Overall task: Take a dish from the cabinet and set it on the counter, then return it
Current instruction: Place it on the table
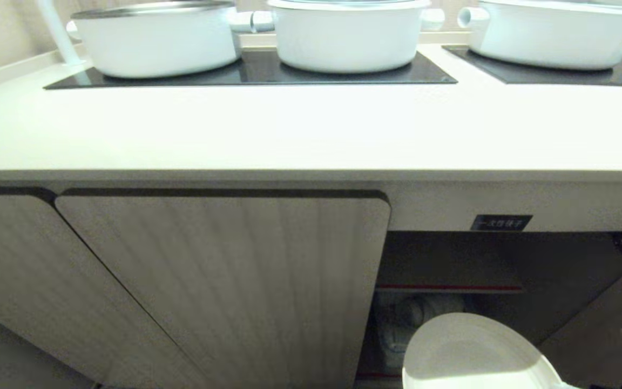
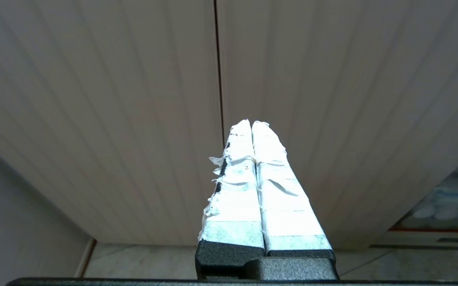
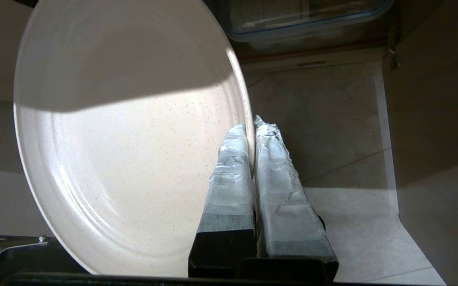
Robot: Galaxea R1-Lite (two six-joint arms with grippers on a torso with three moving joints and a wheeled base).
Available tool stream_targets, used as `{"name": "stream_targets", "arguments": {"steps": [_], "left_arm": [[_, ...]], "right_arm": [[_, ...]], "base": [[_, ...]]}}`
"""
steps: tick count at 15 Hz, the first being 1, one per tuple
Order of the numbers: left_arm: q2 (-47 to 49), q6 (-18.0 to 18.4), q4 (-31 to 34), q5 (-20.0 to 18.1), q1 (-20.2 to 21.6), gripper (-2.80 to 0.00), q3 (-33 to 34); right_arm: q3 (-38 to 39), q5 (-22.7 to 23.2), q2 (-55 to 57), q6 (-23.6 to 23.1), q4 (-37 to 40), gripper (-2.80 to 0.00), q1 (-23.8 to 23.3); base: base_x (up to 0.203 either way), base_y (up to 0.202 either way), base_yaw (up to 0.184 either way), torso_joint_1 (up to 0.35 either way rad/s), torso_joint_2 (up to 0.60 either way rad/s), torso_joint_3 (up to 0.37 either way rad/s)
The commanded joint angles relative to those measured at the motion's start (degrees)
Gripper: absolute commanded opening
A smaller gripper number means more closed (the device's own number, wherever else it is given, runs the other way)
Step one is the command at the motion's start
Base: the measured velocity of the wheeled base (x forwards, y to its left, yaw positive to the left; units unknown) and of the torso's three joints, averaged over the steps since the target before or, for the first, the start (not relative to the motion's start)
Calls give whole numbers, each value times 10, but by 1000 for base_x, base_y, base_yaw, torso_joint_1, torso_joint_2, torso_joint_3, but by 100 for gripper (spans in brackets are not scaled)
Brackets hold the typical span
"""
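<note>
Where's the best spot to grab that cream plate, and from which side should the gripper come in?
Grip the plate by its thin raised rim, coming in edge-on from outside so one finger lands on the inner face and one on the back. It is too wide and shallow to span. The right gripper holds it this way now, shut on the rim, in front of the open cabinet.
</note>
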Motion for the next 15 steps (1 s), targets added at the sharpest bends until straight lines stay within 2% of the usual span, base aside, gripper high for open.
{"name": "stream_targets", "arguments": {"steps": [1,3,15], "left_arm": [[0,0,0,0,0,-280,0],[0,0,0,0,0,-280,0],[0,0,0,0,0,-280,0]], "right_arm": [[0,6,1,1,-1,-280,1],[-1,29,1,-3,-2,-280,0],[-5,48,9,-17,-4,-280,0]], "base": [[0,0,0,196,-474,-279],[0,0,0,199,-476,-275],[0,0,0,237,-515,-284]]}}
